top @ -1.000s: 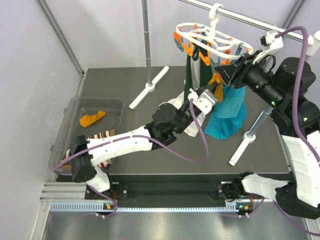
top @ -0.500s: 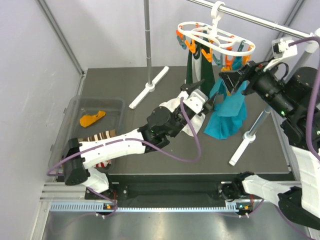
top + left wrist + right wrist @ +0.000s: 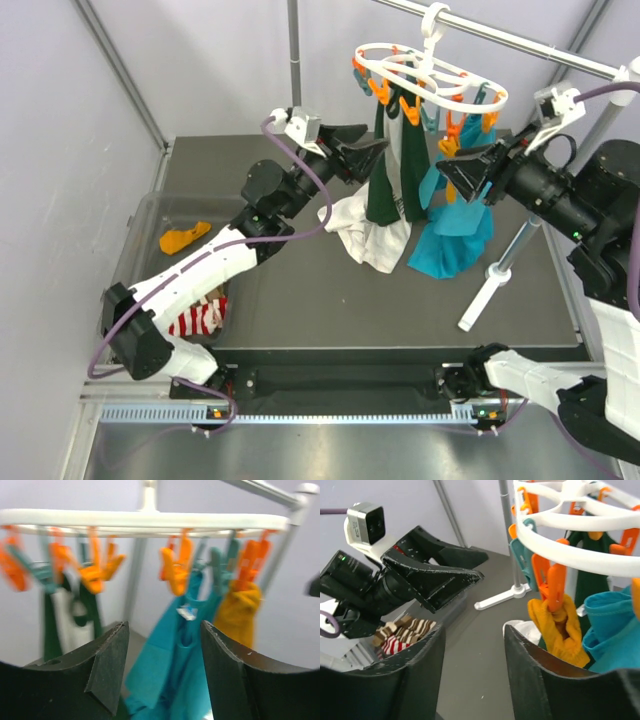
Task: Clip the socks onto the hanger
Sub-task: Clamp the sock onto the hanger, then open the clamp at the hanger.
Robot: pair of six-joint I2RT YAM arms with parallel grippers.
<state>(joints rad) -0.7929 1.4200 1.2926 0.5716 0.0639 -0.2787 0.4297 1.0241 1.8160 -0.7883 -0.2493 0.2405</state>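
Observation:
The white hanger (image 3: 430, 78) hangs from the rail by its hook, orange and teal clips dangling from its ring (image 3: 150, 519). A mustard sock (image 3: 560, 630) hangs from an orange clip (image 3: 551, 582), beside teal (image 3: 175, 665), dark green (image 3: 385, 190) and white (image 3: 362, 232) socks. My left gripper (image 3: 372, 140) is raised just left of the hanging socks, open and empty (image 3: 164, 630). My right gripper (image 3: 450, 180) stands open and empty (image 3: 474, 635), a little way from the mustard sock. In the bin lie a red-and-white striped sock (image 3: 200, 318), a brown striped sock (image 3: 407, 627) and another mustard sock (image 3: 185, 238).
A clear plastic bin (image 3: 150, 212) sits at the table's left edge. A grey pole (image 3: 292, 60) with a white foot (image 3: 298, 175) stands at the back, and another white foot (image 3: 490, 285) at the right. The left gripper (image 3: 440, 580) faces the right wrist camera.
My left gripper opened and let go of the mustard sock, then swung back and to the left. My right gripper drew back from the clip. The sock now hangs clipped.

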